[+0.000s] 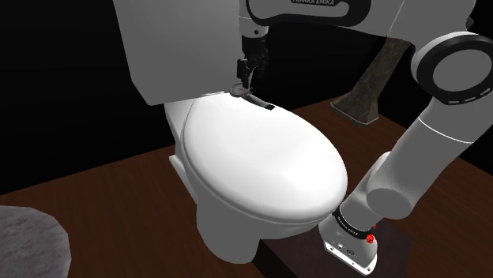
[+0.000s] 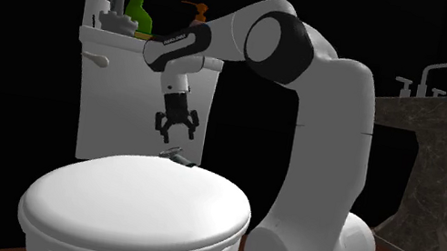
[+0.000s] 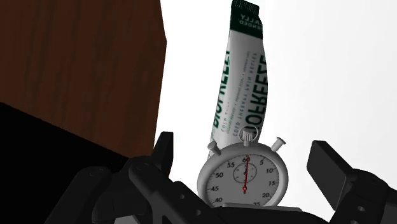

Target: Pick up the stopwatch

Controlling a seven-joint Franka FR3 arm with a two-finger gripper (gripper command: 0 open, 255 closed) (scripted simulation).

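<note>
White and glossy, the closed toilet lid [image 1: 261,166] takes the middle of the shoulder view. At its rear edge, toward 12 o'clock from the lid's centre, the stopwatch [image 1: 238,90] is a small grey shape, hard to make out, with a tube [image 1: 260,101] just beside it at its 4 o'clock. The gripper [image 1: 246,73] hangs just above the stopwatch. The tank [image 1: 174,47] is cut off by the picture's edge at 12 o'clock. A dark wood floor [image 1: 95,178] surrounds the toilet, with a grey rug [image 1: 28,237] at 8 o'clock, a stone pedestal [image 1: 371,87] at 2 o'clock, and a black area behind.

In the second exterior view the gripper spreads wide above the stopwatch [image 2: 173,153], apart from it. On the tank's top, at 11 o'clock, stand a white roll [image 2: 94,9], a green spray bottle [image 2: 142,8] and an orange pump bottle [image 2: 198,13], partly hidden by the arm. A stone sink [image 2: 439,117] stands at 3 o'clock.

In the wrist view the stopwatch lies face up on the lid between the two fingers [image 3: 162,153], which do not touch it; the gripper's body hides its near rim. The white and green tube lies just past its crown.
</note>
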